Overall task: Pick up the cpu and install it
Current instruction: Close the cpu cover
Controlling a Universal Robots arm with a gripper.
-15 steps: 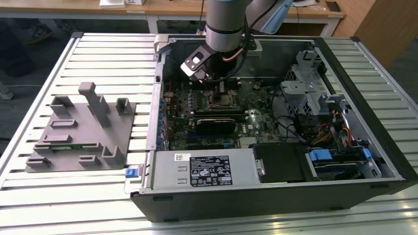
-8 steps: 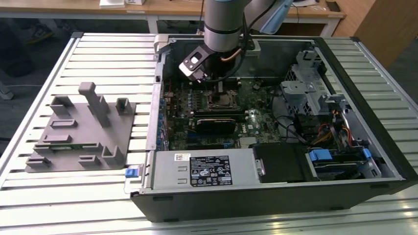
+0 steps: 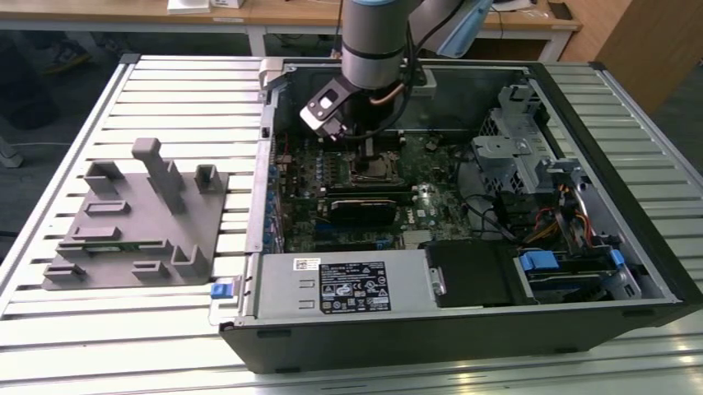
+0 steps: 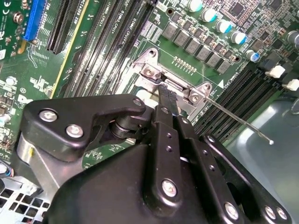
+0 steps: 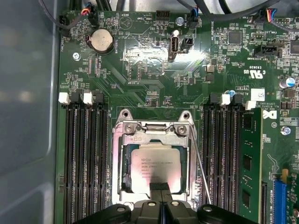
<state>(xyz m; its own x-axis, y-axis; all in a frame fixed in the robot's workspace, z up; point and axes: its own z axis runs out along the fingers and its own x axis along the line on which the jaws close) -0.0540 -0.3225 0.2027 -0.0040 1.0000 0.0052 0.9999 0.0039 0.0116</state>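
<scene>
Arm: in the exterior view it reaches down into the open computer case (image 3: 615, 271), which lies on a slatted table (image 3: 165, 329), with the gripper (image 3: 368, 146) low over the motherboard (image 3: 429, 214).
CPU: in the first wrist view the cpu (image 5: 155, 170), silver top up, lies flat inside the socket frame (image 5: 154, 158), between the two banks of memory slots (image 5: 86, 163).
Claw: in the first wrist view the gripper (image 5: 160, 189) has its fingertips (image 5: 155, 187) pressed together, side by side, over the near edge of the chip. Whether they touch it or hang just above, I cannot tell.
Socket hardware: the metal retention bracket (image 5: 156, 127) sits at the far side of the frame; the thin latch lever (image 5: 202, 165) runs along one side, unlatched by the look of it. The second wrist view shows that lever (image 4: 243, 123) sticking out free.
Tray: the grey plastic tray (image 3: 137, 230) stands on the table at the exterior view's left, well apart from the case.
Stage: the chip looks seated, though not clamped.
Risk, tilt: downward pressure at one edge could rock the chip and bend the socket contacts.
Risk, drag: a sideways pull could slide the chip out of square.
Risk, snag: the loose lever stands near the fingers and could catch them.
</scene>
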